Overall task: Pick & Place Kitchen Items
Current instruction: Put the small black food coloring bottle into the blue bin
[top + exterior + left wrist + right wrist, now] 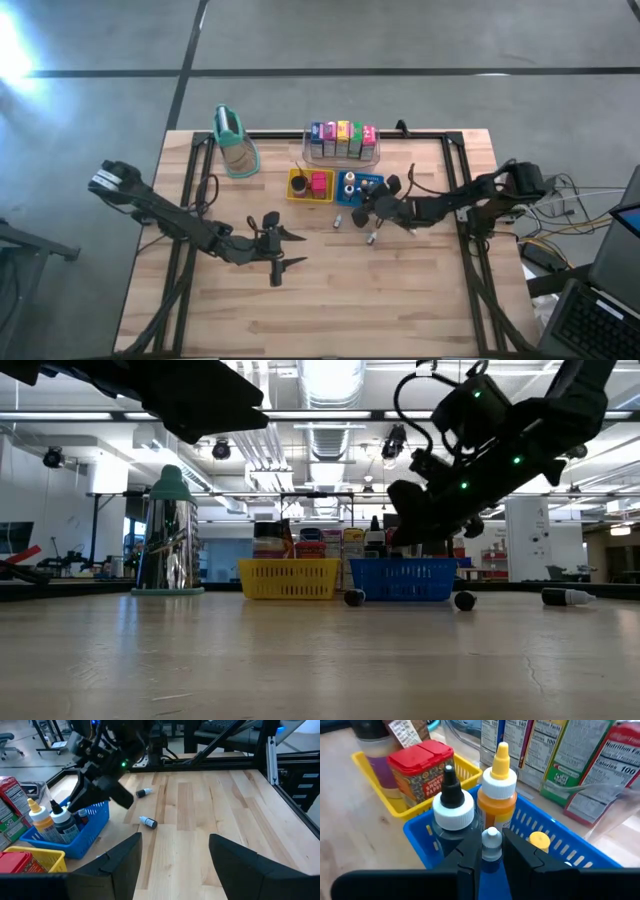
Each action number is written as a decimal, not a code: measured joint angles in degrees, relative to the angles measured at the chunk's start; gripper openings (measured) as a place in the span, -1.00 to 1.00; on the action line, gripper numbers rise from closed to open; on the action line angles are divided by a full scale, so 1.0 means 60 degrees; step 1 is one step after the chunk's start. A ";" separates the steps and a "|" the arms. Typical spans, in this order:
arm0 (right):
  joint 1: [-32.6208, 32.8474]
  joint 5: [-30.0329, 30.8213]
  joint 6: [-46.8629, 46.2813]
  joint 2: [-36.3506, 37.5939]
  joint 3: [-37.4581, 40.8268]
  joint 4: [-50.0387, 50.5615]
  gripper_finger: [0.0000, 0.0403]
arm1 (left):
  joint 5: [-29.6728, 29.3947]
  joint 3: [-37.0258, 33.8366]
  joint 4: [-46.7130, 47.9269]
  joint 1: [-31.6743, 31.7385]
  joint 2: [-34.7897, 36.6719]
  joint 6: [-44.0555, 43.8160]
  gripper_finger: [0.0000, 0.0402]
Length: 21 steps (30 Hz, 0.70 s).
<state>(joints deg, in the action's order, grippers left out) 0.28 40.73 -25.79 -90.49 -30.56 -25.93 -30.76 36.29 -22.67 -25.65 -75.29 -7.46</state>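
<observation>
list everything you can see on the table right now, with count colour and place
row of upright cartons: about five, blue, pink, yellow, green, red, in the clear bin at the far edge
yellow plastic basket: one, centre, holding a red-lidded spice tub
blue plastic basket: one, beside the yellow one, holding dropper bottles
small dropper bottles on the wood: at least two, white with dark caps, near the blue basket
tall metallic container with teal top: one, far left
left tool: open, empty, over bare table
right tool: shut on a small blue dropper bottle over the blue basket
</observation>
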 joint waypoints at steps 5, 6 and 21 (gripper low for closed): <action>-0.0191 -0.0007 -0.0418 -0.0560 -0.0146 -0.0011 -0.71 | 0.0003 0.0000 0.0028 0.0000 0.0000 0.0000 0.18; -0.0219 -0.0011 -0.0490 -0.0630 -0.0150 -0.0007 -0.71 | 0.0002 0.0000 0.0027 0.0000 0.0000 0.0000 0.18; -0.0344 -0.0238 -0.0712 -0.0860 -0.0157 -0.0004 -0.71 | 0.0004 0.0000 0.0029 0.0001 0.0000 -0.0007 0.18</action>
<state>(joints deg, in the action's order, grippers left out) -1.78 39.30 -30.06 -95.66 -31.51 -25.96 -30.74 36.29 -22.50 -25.64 -75.29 -7.51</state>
